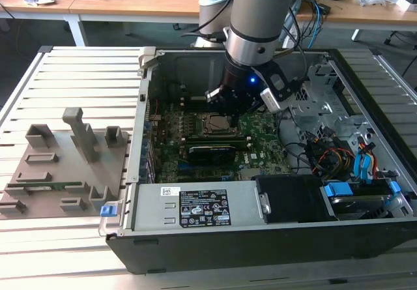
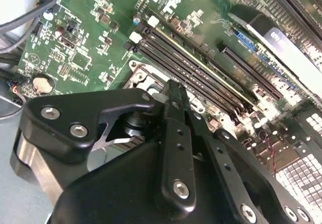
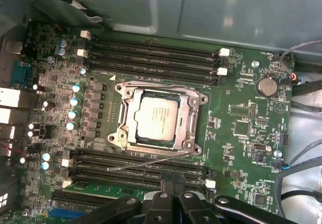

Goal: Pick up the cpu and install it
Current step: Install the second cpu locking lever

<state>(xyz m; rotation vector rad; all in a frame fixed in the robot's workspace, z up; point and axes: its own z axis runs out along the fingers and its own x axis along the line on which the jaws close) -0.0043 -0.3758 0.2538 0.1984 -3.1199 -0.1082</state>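
Gripper point(image 1: 242, 105) above motherboard point(image 3: 241, 128), cpu point(image 3: 157, 116) seated in socket point(image 3: 190, 128)

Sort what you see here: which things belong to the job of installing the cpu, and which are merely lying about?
Belongs to the job:
cpu, lying in the socket
gripper, above the motherboard

Lying about:
grey fixture plate, beside the computer case
coin battery
cables
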